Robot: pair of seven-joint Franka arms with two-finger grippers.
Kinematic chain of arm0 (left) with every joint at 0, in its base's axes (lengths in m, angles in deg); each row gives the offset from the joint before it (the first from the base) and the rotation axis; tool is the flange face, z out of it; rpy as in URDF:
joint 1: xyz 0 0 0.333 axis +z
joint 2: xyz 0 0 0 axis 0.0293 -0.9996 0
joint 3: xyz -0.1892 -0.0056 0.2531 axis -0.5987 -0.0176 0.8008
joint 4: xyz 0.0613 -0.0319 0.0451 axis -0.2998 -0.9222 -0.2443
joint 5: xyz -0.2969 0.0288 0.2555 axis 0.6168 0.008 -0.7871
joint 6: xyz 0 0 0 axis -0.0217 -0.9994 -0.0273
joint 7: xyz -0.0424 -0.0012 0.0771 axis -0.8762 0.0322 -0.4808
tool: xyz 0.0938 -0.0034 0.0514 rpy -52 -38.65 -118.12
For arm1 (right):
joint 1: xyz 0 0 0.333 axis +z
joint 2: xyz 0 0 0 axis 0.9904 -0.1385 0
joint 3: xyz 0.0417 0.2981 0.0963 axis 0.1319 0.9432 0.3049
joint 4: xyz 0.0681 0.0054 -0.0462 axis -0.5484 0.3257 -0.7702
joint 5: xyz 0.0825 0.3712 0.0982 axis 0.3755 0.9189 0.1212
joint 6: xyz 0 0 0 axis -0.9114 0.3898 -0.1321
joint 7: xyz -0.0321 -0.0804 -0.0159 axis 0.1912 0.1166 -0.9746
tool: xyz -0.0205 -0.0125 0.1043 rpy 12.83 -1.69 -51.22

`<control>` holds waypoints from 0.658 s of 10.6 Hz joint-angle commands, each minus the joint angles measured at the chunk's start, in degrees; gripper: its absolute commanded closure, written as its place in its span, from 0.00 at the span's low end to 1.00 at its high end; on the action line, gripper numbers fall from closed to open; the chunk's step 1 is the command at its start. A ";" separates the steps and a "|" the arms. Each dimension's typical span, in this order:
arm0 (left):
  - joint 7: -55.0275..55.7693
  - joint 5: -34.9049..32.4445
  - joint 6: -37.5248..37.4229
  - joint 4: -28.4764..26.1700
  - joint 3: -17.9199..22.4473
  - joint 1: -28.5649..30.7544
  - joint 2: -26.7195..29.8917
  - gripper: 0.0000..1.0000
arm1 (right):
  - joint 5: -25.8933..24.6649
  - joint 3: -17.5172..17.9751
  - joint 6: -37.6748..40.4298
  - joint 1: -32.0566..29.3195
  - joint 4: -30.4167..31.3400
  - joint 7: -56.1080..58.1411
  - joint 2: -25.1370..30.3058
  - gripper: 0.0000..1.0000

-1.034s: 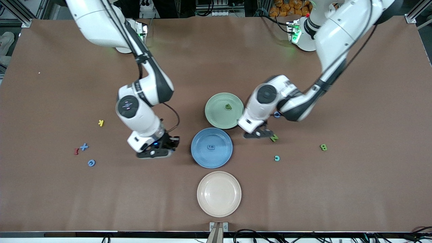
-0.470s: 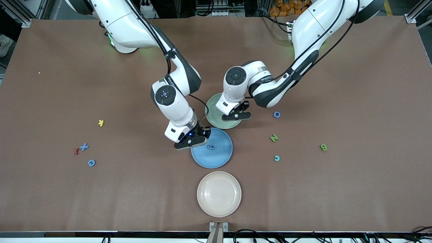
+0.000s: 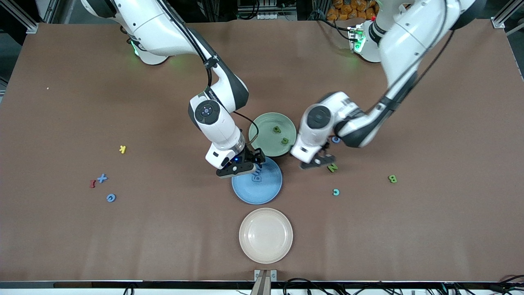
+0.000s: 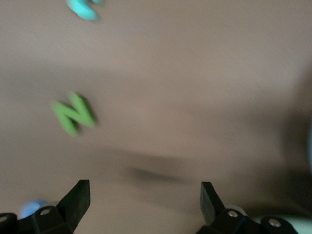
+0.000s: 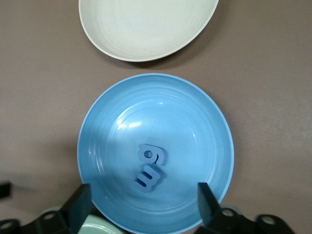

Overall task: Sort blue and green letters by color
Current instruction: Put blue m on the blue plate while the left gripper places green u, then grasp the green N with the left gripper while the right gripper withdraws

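Observation:
My right gripper (image 3: 241,166) hangs open over the edge of the blue plate (image 3: 267,192), nothing between its fingers. Two blue letters (image 3: 256,177) lie together in that plate; the right wrist view shows them as a blue 6 (image 5: 150,155) touching a blue E shape (image 5: 148,176). The green plate (image 3: 262,141) holds two green letters (image 3: 276,129) (image 3: 284,141). My left gripper (image 3: 317,160) is open and empty, low over the table beside a green N (image 3: 332,167) (image 4: 73,113). A blue O (image 3: 336,139) peeks out by the left arm.
A green B (image 3: 392,178) and a teal C (image 3: 335,191) lie toward the left arm's end. A blue X (image 3: 102,178), blue O (image 3: 111,198), red letter (image 3: 92,183) and yellow K (image 3: 122,149) lie toward the right arm's end. A beige plate (image 3: 265,235) sits nearest the camera.
Each gripper carried a letter to its plate and opened: a second blue letter now lies in the blue plate, a second green one in the green plate. The left gripper returned beside the N.

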 commanded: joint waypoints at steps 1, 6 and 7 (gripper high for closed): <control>-0.89 -1.25 -0.28 -0.92 -0.53 5.55 0.67 0.00 | -0.85 0.02 1.13 -2.01 -0.25 2.63 -0.03 0.00; 7.81 -2.21 4.34 -4.06 0.18 8.10 0.49 0.00 | -1.03 -0.07 8.47 -8.94 1.86 8.15 2.77 0.00; 8.25 -4.48 8.73 -6.69 0.26 9.42 0.49 0.00 | -1.03 -0.07 12.43 -11.04 1.77 10.53 3.74 0.00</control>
